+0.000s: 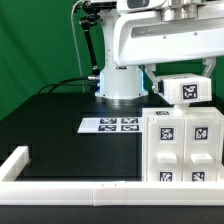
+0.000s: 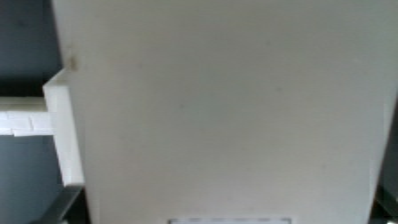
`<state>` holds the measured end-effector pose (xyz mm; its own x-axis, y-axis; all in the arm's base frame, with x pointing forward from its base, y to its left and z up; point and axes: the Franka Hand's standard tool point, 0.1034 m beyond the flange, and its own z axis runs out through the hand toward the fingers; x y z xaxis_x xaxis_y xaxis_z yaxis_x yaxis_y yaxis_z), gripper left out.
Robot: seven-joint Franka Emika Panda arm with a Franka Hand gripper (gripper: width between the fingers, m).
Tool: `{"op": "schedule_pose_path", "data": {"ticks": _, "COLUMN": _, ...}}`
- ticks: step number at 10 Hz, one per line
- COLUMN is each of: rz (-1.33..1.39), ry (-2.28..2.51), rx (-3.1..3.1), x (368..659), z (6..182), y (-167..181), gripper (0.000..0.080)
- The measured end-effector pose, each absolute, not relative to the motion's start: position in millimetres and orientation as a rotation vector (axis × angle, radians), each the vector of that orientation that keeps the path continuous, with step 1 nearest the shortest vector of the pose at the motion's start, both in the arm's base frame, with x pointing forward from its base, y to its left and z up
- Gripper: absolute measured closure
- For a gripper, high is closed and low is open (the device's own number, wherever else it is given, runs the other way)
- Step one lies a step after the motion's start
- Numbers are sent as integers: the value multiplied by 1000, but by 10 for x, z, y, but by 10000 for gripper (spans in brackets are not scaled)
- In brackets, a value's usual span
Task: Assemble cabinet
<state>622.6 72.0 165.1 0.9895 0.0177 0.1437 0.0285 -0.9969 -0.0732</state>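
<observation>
The cabinet body (image 1: 185, 148) is a white box with several black-and-white tags and stands at the exterior view's lower right. A white tagged cabinet block (image 1: 183, 89) hangs just above its top, tilted a little. My gripper (image 1: 176, 78) sits at the block under the white arm and looks shut on it; its fingers show at the block's sides. In the wrist view the block's blank white face (image 2: 231, 110) fills almost the whole picture and the fingertips show at the bottom corners. A white edge of another part (image 2: 25, 115) shows beside it.
The marker board (image 1: 112, 125) lies flat on the black table in front of the robot base (image 1: 120, 82). A long white border rail (image 1: 60, 186) runs along the near edge and turns up at the exterior view's left.
</observation>
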Motion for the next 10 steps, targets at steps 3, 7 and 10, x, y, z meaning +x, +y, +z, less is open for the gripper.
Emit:
{"op": "schedule_pose_path", "data": {"ticks": 3, "rz": -206, "ry": -38, "rx": -3061, "x": 6216, "z": 1568, "y": 721, "gripper": 255}}
{"op": "schedule_pose_path", "data": {"ticks": 7, "rz": -213, "ry": -38, "rx": -3061, "x": 6226, "z": 1555, "y": 719, "gripper": 255}}
{"op": "schedule_pose_path", "data": {"ticks": 10, "rz": -214, "ry": -37, "rx": -3061, "x": 6227, "z": 1558, "y": 719, "gripper": 255}}
